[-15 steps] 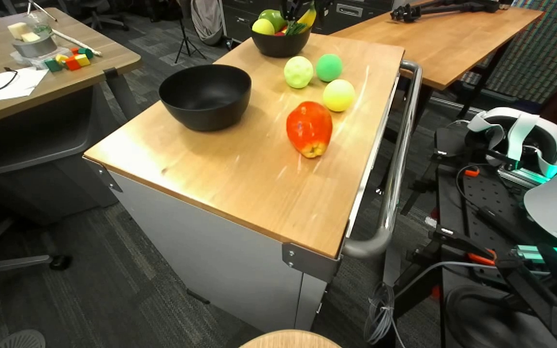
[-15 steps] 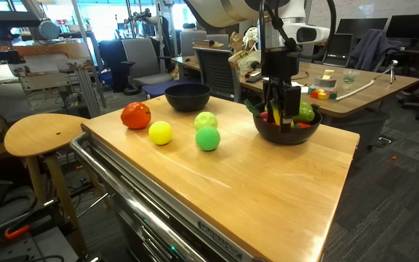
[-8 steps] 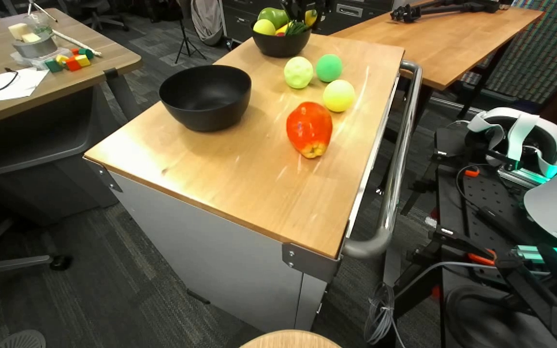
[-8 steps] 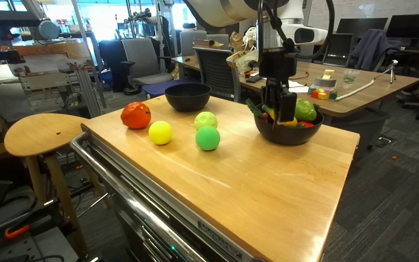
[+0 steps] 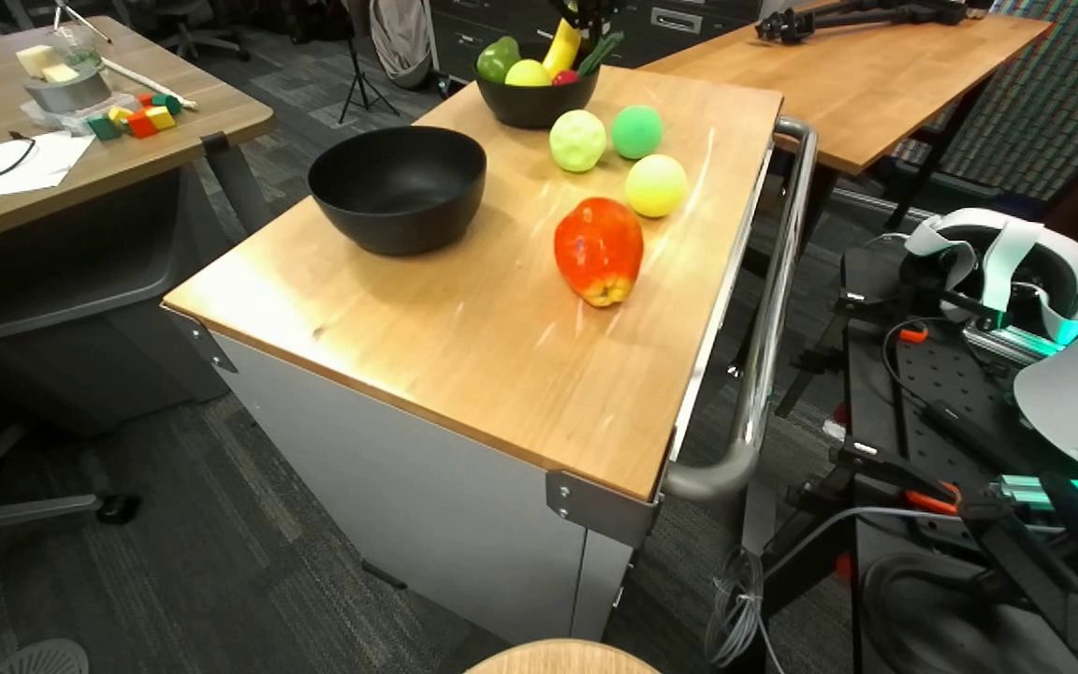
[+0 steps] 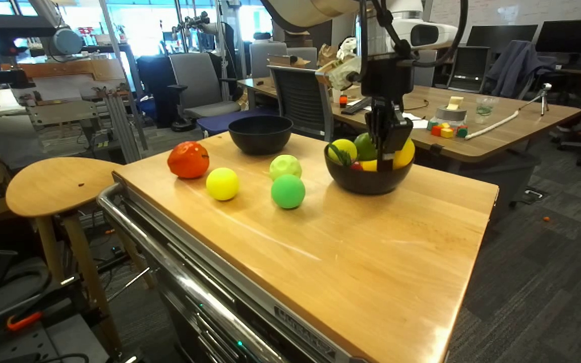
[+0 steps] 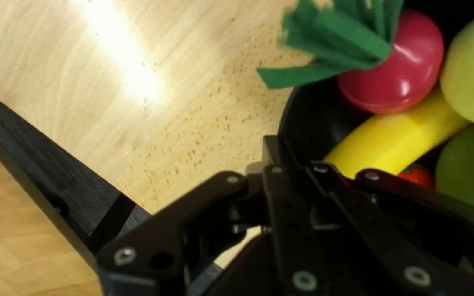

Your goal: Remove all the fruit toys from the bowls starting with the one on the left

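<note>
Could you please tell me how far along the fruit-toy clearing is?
Not done yet: one black bowl appears empty; the red-orange toy and three round toys lie on the tabletop. In hand: the gripper is shut on the filled bowl at its rim. Left: its toys, including the banana and pink leafy toy.

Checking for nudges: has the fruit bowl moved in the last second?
Yes: in an exterior view the fruit bowl has moved left, toward the other bowl.

My gripper at rim of fruit-filled bowl.
Loose on tabletop: red-orange fruit, yellow ball, green ball (light-green ball just behind). Second black bowl well apart.
</note>
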Controlling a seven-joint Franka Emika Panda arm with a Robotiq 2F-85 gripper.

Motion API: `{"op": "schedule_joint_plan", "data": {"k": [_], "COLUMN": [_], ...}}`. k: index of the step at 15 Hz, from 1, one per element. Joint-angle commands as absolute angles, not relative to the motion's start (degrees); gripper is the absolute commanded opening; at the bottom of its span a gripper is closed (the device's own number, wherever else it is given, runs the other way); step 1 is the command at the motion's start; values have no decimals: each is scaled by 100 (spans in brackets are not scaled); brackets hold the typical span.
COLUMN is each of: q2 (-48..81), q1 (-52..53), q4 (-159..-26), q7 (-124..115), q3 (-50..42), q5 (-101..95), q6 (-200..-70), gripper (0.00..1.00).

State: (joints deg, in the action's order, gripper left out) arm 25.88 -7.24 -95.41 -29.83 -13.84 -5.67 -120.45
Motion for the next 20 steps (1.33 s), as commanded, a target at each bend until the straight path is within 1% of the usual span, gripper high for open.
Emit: {"op": "schedule_joint_plan", "data": {"k": [1,2,3,5,10,12,13,15,20], "q2": [2508,2531,2550,2566,2445,2329,2287,2216,2422], "q1": [-657,-648,-645,-645,-637,-619,-610,-589,-490], "q4": [-9516,-9509,-9502,-9490,-9507,-9517,-9506,-9452,-9333], "q7": [-2968,-2984,-2994,-2998,-2956,-2935,-2936,-2962,-3328], "q3": [-1390,-1401,-1405,-1406,-1381,-1364,-1358,-1352,-1441], "q5": [-602,-625,-634,-635,-597,-580,-580,-588,-861], "q6": [-11871,-11846,-11838,-11803,-11828,-11819,-11827,-11841,-12393], "gripper": [4,11,30,43,83,96,100,100,100]}}
